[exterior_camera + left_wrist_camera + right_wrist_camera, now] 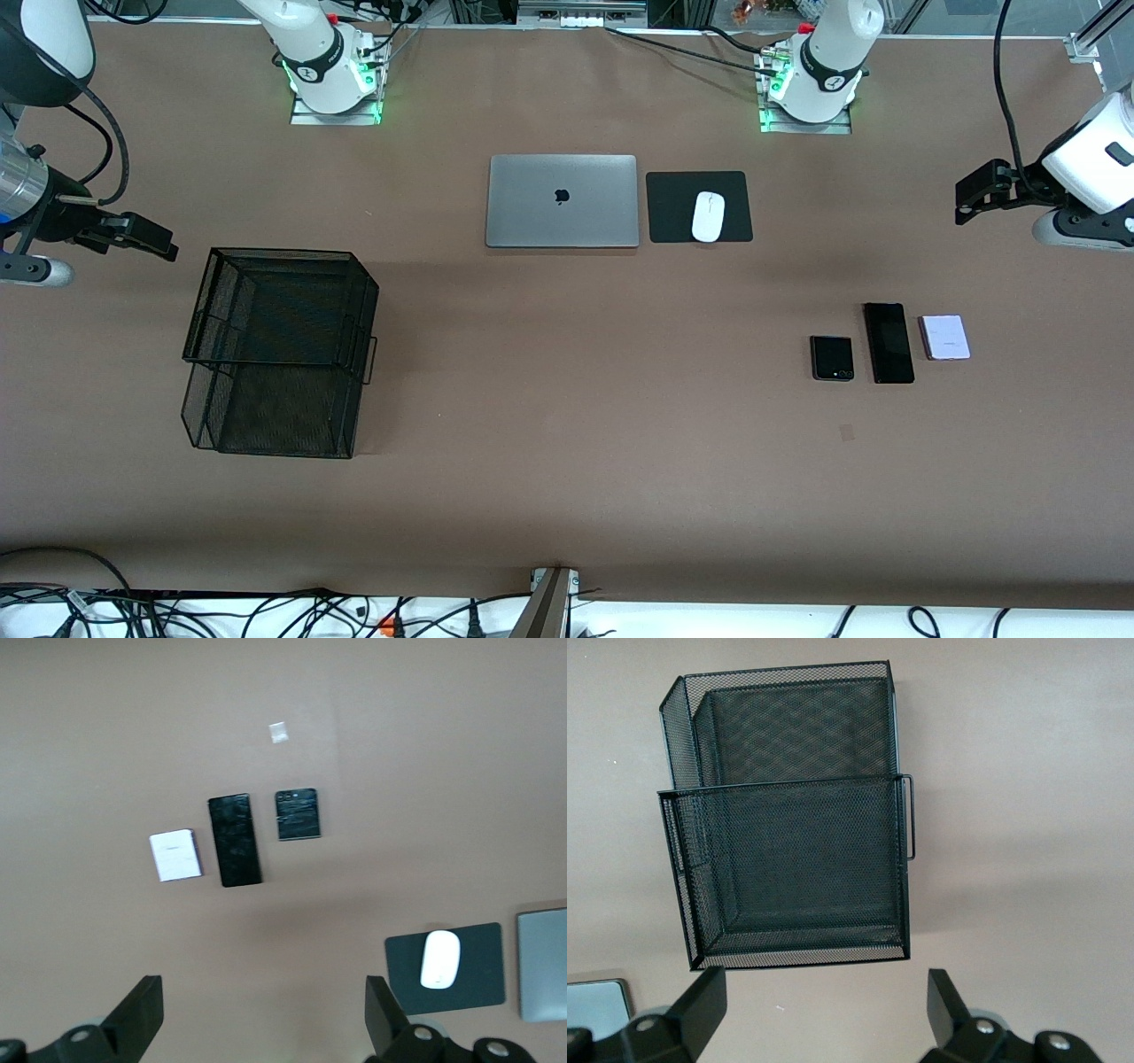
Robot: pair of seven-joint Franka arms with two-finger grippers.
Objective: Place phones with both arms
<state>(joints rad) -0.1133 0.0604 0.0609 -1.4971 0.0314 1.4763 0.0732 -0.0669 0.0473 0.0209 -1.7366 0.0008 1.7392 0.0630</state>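
While both arms wait raised at the frame's edges, the left gripper (974, 197) at upper right and the right gripper (146, 237) at middle left hang spread and empty; small black phone (832, 358), long black phone (889, 343) and pink-white phone (944, 338) lie side by side on the table (567, 461), right of centre.

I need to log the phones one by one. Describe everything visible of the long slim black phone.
The long slim black phone is a flat, glossy dark slab with rounded corners, lying flat on the brown table toward the left arm's end. It sits between the small black phone and the pale pink-white phone, apart from both. Nothing touches it but the table; no claw is over it.
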